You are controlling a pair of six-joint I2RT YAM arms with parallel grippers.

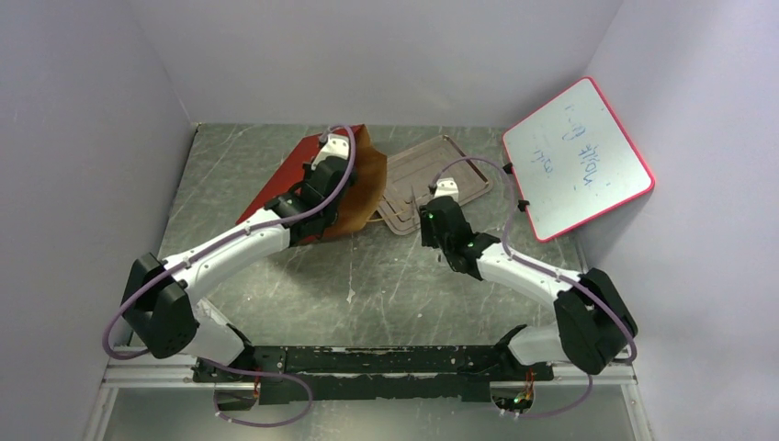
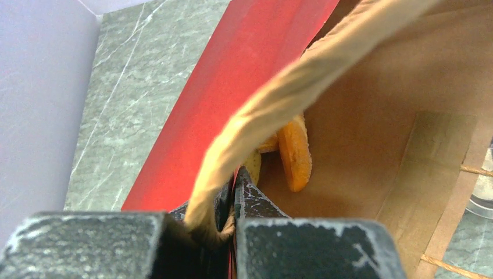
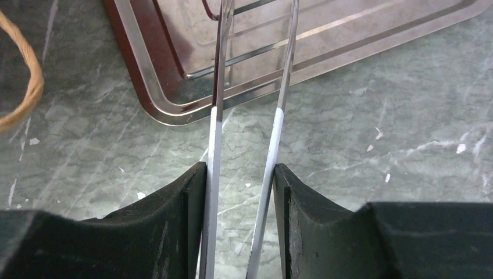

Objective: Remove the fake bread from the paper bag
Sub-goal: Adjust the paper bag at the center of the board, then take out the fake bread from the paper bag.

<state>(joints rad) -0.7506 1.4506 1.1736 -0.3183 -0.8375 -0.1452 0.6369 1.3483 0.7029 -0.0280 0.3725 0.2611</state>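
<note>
Your left hand (image 2: pixel 234 186) pinches the bag's (image 2: pixel 372 116) rim beside its cord (image 2: pixel 273 99), which hides most of the bread (image 2: pixel 293 154) inside, at frame centre. Your right hand (image 3: pixel 239 174) clamps tongs (image 3: pixel 216 133). The whiteboard (image 1: pixel 577 158) writing, upper right, is illegible.

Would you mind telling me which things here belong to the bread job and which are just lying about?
Job: paper bag, pinched at its rim by the left gripper; fake bread inside it; tongs in the right gripper.
Lying about: whiteboard; tray, though perhaps the drop spot.
</note>
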